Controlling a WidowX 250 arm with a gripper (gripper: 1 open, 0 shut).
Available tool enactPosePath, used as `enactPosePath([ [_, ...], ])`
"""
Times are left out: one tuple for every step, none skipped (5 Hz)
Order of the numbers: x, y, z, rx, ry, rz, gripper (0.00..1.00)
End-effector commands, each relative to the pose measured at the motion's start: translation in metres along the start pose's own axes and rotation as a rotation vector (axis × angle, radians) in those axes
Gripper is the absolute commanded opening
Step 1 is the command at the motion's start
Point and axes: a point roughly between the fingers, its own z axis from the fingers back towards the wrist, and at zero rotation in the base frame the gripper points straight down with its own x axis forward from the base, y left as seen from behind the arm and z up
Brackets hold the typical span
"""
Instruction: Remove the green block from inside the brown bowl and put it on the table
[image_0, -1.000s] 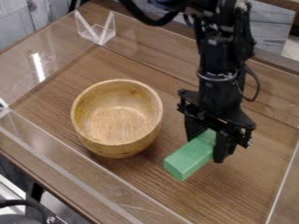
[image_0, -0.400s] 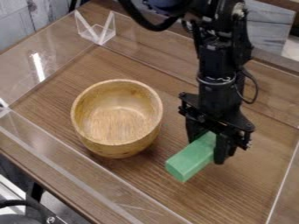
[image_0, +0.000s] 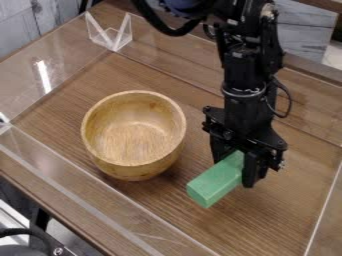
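Observation:
The green block (image_0: 214, 184) lies tilted to the right of the brown bowl (image_0: 134, 133), its lower end resting on or just above the table (image_0: 80, 80). My gripper (image_0: 241, 165) points steeply down and is shut on the block's upper end. The black fingers (image_0: 258, 170) flank the top of the block. Nothing lies inside the bowl, which sits left of the gripper, a small gap apart from the block.
Clear plastic walls (image_0: 54, 170) run along the table's edges. A clear plastic holder (image_0: 110, 32) stands at the back left. The black arm (image_0: 247, 60) rises from the gripper toward the top of the view.

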Motion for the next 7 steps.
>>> enactPosePath([
  [0.005,0.002,0.010,-0.006,-0.045,0.002,0.00],
  [0.005,0.005,0.009,-0.013,-0.047,0.006,0.00],
  [0.005,0.007,0.009,-0.018,-0.048,0.011,0.00],
  [0.005,0.009,0.007,-0.023,-0.049,0.015,0.00],
  [0.004,0.011,0.006,-0.029,-0.048,0.019,0.00],
  [0.003,0.013,0.005,-0.035,-0.046,0.023,0.00],
  [0.002,0.015,0.004,-0.042,-0.042,0.028,0.00],
])
